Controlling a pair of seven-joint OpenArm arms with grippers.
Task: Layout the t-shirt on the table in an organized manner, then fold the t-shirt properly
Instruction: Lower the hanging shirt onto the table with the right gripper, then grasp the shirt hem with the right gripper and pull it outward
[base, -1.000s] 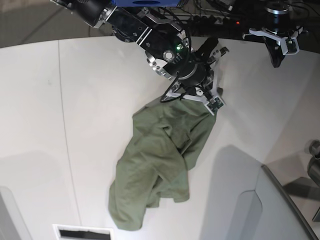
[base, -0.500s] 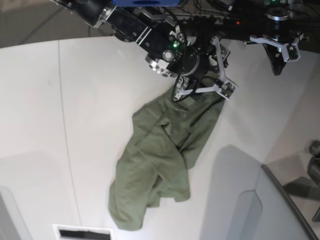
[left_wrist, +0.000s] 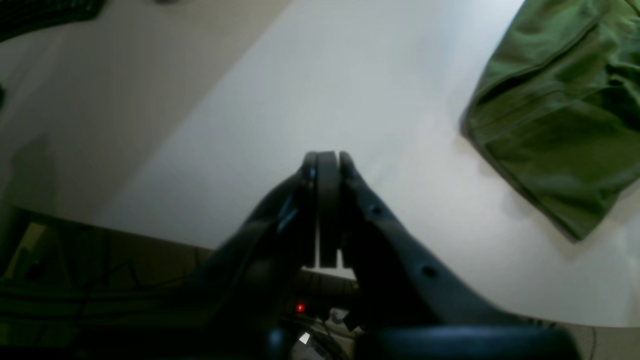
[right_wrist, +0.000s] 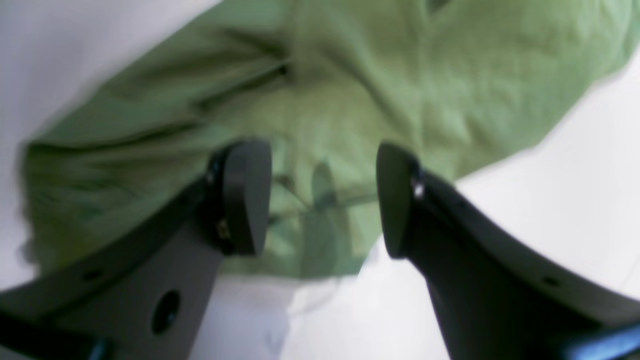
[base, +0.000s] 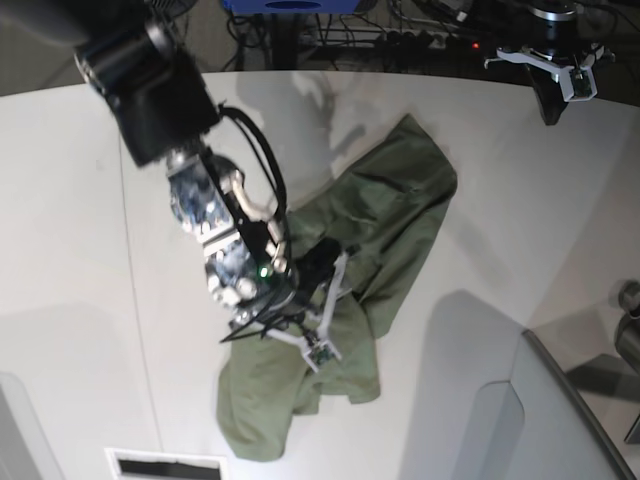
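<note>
The olive-green t-shirt (base: 390, 200) lies crumpled on the white table (base: 70, 200), stretched from the back right toward the front. My right gripper (base: 328, 315) is open and hovers low over the shirt's middle. In the right wrist view its fingers (right_wrist: 245, 195) straddle wrinkled green cloth (right_wrist: 380, 75), holding nothing. My left gripper (base: 556, 100) is shut and empty at the table's far right edge, well away from the shirt. In the left wrist view the gripper (left_wrist: 322, 161) points at bare table (left_wrist: 325, 90), with a shirt corner (left_wrist: 555, 130) off to the right.
A thin seam line (base: 130, 260) runs down the table's left part. A grey-white raised panel (base: 500, 420) stands at the front right. A dark slot (base: 165, 466) sits at the front edge. Cables and stands (base: 400, 35) lie behind the table's back edge.
My right gripper let go of the shirt's upper edge and swung from the back down over the shirt's middle. The shirt's upper part now lies spread toward the back. The left arm stayed put.
</note>
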